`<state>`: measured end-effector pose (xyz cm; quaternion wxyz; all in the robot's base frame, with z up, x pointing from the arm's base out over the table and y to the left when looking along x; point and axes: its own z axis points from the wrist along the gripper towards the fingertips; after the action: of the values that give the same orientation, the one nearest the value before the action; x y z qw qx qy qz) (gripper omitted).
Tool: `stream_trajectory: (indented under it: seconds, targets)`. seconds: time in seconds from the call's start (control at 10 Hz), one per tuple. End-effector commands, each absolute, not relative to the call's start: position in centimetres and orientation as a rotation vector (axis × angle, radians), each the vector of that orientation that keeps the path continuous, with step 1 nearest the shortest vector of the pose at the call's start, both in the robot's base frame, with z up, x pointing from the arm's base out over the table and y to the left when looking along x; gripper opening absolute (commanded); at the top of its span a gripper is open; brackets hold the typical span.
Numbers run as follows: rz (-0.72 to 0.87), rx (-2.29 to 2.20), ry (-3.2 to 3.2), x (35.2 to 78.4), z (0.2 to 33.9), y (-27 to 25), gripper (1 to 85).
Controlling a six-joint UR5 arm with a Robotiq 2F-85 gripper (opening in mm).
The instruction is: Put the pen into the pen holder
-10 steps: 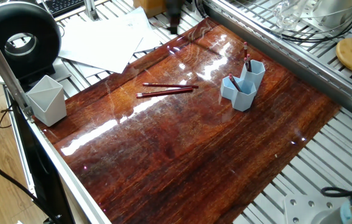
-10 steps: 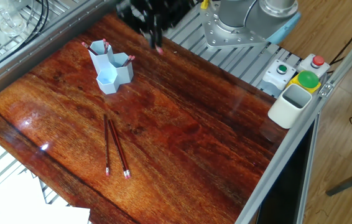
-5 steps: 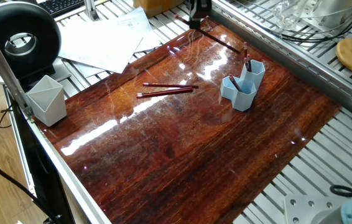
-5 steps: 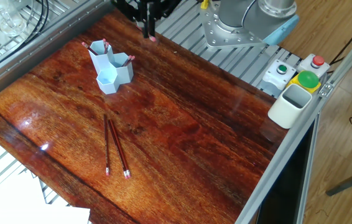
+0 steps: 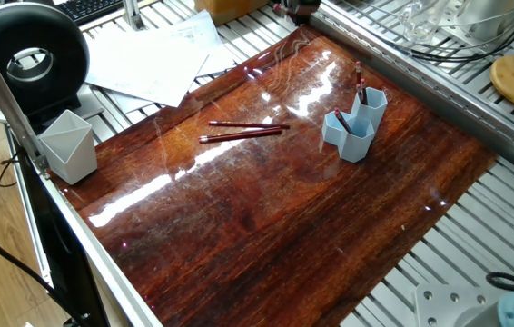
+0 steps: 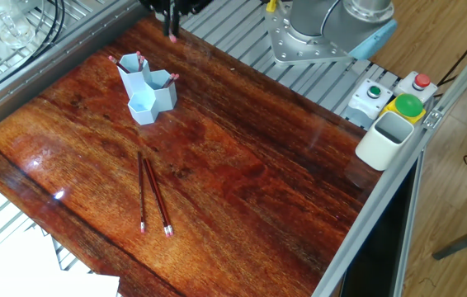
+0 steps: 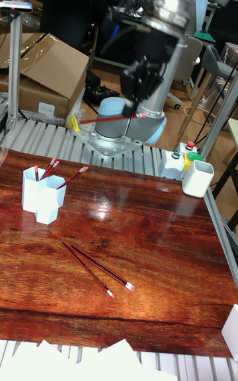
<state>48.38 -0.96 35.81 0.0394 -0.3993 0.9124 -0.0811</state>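
The light blue pen holder (image 7: 41, 192) of joined hexagonal tubes stands at the table's back left, with several red pens sticking out of it. It also shows as pen holder (image 5: 355, 127) and pen holder (image 6: 147, 87). My gripper (image 7: 137, 111) hangs high above the table, to the right of the holder, shut on a red pen (image 7: 106, 118) held nearly level. In the other fixed view only the pen's pink tip (image 6: 172, 35) and a bit of the gripper (image 6: 170, 7) show at the top edge. Two more pens (image 7: 96, 266) lie side by side on the wood.
A pale grey angular cup (image 5: 68, 145) stands at a table corner, and a separate white cup (image 6: 386, 139) beside the button box (image 6: 407, 103). The arm's base (image 7: 122, 131) sits behind the table. Papers (image 5: 153, 56) lie past the table's edge.
My gripper has carried the pen sideways along the table's back edge toward the holder's side and higher, so it has nearly left both fixed views.
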Motion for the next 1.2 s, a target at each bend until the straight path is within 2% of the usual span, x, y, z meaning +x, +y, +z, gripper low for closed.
stream_trajectory:
  seconds: [0.0,0.3,0.7,1.1]
  targets:
    - [-0.126,-1.302,2.667,45.2,39.0,-2.8,1.0]
    - [-0.016,-1.320,2.521,43.0,37.4,-4.5,1.0]
    - [0.078,-1.250,2.338,44.4,37.2,-2.6,1.0]
    - [0.042,-1.262,2.378,44.0,36.7,-3.7,1.0]
